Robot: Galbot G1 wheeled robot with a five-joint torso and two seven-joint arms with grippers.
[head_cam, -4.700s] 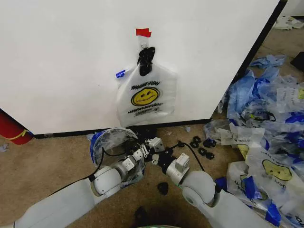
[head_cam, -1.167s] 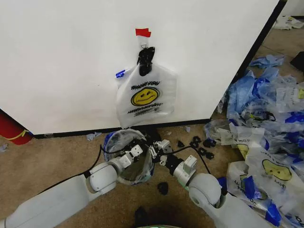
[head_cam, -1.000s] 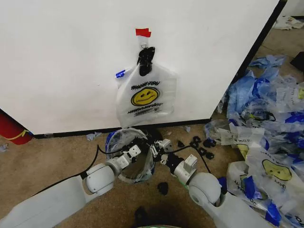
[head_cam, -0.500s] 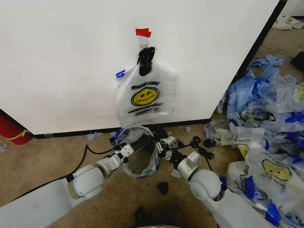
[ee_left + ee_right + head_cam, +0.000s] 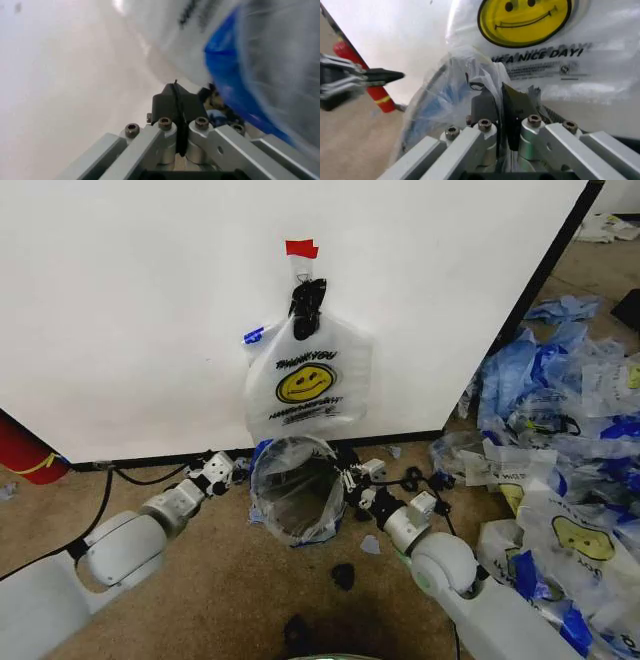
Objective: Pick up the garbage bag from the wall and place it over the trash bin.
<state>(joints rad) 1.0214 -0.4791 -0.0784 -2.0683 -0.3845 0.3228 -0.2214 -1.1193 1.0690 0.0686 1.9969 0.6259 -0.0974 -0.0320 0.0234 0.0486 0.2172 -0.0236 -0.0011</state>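
The right tool [image 5: 352, 477] pinches the thin translucent blue-taped garbage bag [image 5: 292, 498] at three o'clock; the left tool [image 5: 226, 466], fingers together, sits at nine.

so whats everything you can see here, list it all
garbage bag: one, clear white with blue tape, stretched open over the bin by the wall
bin: one, dark, mostly covered by the bag
wall bag: one, white with yellow smiley, hanging on the wall
clip: one, black, holding the wall bag
red tape: one, red, above the clip
red cylinder: one, red, far left by the wall
bag pile: many, white and blue, floor on the right
black bits: several, black, on the carpet
left gripper: shut, left of the bin
right gripper: shut on the garbage bag's right rim
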